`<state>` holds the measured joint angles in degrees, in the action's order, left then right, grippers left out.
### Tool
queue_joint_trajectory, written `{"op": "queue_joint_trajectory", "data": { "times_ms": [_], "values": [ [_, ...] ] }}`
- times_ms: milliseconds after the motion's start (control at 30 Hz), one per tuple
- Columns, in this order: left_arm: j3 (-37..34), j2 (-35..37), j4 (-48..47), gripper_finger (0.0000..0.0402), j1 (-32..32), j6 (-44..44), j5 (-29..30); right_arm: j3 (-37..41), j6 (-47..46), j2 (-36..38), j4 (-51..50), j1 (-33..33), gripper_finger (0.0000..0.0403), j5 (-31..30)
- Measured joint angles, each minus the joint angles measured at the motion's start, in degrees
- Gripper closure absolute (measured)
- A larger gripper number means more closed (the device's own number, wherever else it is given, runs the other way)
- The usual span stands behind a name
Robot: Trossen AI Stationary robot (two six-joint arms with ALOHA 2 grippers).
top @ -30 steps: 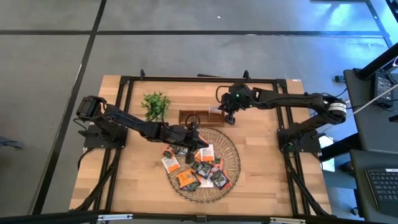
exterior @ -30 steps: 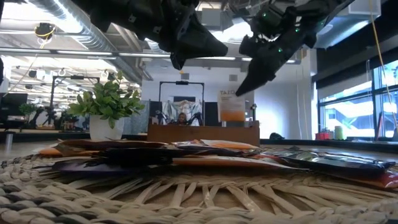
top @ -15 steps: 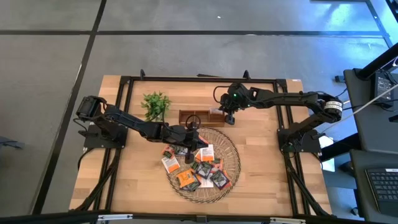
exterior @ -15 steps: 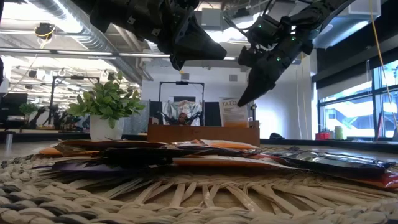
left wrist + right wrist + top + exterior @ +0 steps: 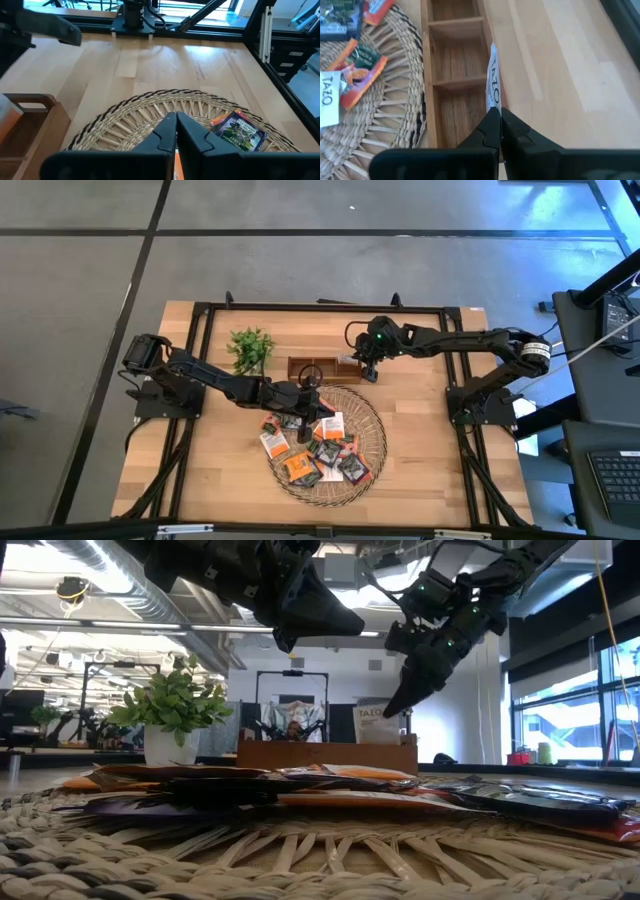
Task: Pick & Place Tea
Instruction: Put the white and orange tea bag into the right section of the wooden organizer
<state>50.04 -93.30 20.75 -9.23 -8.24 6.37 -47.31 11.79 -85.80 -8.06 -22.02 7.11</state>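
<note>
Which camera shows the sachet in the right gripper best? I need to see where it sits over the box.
The right wrist view: the white sachet stands edge-on, pinched in the right gripper, over the wooden box along its outer wall. The low view shows its face behind the box's front wall. The high view shows it only as a small strip; the left wrist view misses it.

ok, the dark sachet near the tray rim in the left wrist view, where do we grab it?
Probably from above, pinching the edge of the dark sachet that rests on the orange sachet under it. It lies almost flat on the woven tray, so a side approach would likely catch the weave. The propped edge gives the fingers something to close on.
</note>
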Motion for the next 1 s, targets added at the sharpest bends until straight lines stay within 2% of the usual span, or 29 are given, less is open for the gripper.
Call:
{"op": "queue_joint_trajectory", "data": {
  "times_ms": [200, 533, 867, 1000],
  "values": [
    [0.0, 0.0, 0.0, 0.0389, 0.0, 0.0, 0.0, 1.8, 0.3, 0.0, 3.9, 0.0, 0.0396, -0.2],
    [0.0, 0.0, 0.0, 0.0390, 0.0, 0.0, 0.0, 1.9, 0.6, 0.0, 3.8, 0.0, 0.0394, -0.1],
    [0.0, 0.0, 0.0, 0.0394, 0.0, 0.0, 0.0, 1.9, 0.6, 0.0, 3.6, 0.0, 0.0352, -0.2],
    [0.0, 0.0, 0.0, 0.0395, 0.0, -0.1, 0.0, 1.9, 0.6, 0.0, 3.6, 0.0, 0.0338, -6.4]
  ]
}}
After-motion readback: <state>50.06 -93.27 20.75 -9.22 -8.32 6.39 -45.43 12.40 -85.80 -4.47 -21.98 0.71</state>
